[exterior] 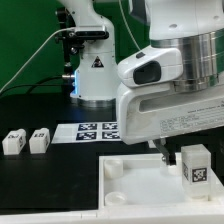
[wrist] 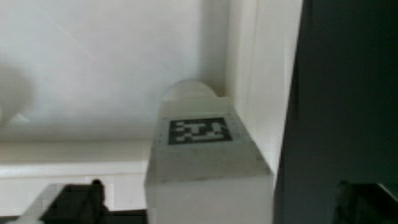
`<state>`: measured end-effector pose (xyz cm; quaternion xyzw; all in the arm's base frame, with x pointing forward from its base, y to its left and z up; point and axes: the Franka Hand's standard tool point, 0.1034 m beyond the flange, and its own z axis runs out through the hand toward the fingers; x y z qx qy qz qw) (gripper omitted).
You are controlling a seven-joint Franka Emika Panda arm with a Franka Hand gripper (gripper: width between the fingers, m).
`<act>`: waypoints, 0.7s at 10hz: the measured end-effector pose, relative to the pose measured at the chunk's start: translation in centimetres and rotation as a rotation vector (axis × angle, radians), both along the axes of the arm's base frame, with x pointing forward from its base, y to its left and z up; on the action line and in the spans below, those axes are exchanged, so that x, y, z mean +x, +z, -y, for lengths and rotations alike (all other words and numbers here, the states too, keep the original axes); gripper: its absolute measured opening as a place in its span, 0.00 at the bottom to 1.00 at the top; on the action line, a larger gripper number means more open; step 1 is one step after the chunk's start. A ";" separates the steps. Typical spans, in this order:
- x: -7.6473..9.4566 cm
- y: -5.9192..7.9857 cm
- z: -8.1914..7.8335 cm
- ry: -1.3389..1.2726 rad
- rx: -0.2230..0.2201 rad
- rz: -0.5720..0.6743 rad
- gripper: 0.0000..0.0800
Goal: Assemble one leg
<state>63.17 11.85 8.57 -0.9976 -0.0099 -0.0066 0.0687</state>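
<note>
One leg [exterior: 193,166], a white block with a tag on its face, stands upright on the large white panel [exterior: 135,185] near the corner on the exterior view's right. My gripper [exterior: 178,152] hangs over it. In the wrist view the leg [wrist: 199,140] lies between my two dark fingertips [wrist: 71,203], with a gap showing on each side, so the gripper [wrist: 214,206] is open around it. Two more legs [exterior: 13,141] [exterior: 39,140] lie on the black table at the exterior view's left. A fourth leg is out of view.
The marker board [exterior: 95,131] lies flat on the table behind the panel. The robot's base [exterior: 95,75] stands at the back. The panel has raised corner sockets [exterior: 113,168]. Its edge [wrist: 267,90] runs beside the leg, with dark table beyond.
</note>
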 end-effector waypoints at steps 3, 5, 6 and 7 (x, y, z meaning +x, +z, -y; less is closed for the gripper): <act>0.0 0.0 0.0 -0.153 0.003 -0.021 0.43; 0.0 0.0 0.0 -0.339 0.005 -0.046 0.37; 0.0 0.0 0.0 -0.437 0.007 -0.060 0.37; 0.0 -0.1 0.0 -0.525 0.007 -0.072 0.37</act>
